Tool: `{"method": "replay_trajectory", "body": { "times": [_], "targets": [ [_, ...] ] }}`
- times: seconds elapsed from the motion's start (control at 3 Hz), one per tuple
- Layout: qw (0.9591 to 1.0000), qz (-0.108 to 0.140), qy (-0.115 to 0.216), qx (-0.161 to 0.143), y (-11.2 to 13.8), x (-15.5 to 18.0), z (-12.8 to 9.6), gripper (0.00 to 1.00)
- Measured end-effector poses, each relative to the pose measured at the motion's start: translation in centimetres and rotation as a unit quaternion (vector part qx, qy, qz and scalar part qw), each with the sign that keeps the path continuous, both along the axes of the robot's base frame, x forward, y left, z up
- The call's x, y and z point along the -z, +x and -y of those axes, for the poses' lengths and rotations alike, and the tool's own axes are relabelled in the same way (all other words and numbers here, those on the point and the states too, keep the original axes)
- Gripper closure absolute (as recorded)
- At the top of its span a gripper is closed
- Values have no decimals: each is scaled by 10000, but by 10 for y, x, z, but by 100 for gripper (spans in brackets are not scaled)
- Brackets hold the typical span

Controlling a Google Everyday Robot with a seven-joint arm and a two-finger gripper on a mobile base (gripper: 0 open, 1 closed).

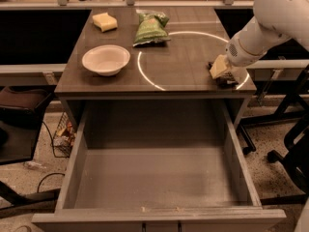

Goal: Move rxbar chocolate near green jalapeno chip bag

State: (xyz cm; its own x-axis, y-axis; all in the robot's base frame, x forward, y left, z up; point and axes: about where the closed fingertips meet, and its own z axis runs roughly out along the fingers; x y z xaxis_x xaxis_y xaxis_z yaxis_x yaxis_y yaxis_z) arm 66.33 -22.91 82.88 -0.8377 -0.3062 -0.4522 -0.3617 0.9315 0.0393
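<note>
The green jalapeno chip bag (pixel 150 29) lies at the back middle of the dark table (pixel 183 52). My gripper (pixel 221 70) is down at the table's front right corner, on the white arm that reaches in from the right. A small dark shape (pixel 231 80) shows just under and behind the gripper, on the tabletop. It may be the rxbar chocolate, but it is mostly hidden by the gripper. The gripper is far from the bag, to its right and nearer the front.
A white bowl (pixel 105 59) stands at the front left of the table, and a pale yellow sponge (pixel 105 21) at the back left. A wide grey drawer (pixel 154 178) stands pulled out below the table's front edge. Chair bases stand on the floor at the right.
</note>
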Motion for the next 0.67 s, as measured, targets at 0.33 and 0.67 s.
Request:
{"method": "replay_trajectory", "body": {
  "times": [0.33,0.67],
  "targets": [
    [10000,-1,0,0,0,-9,0,100],
    [10000,9,32,-13,-2,-9,0,100]
  ]
}}
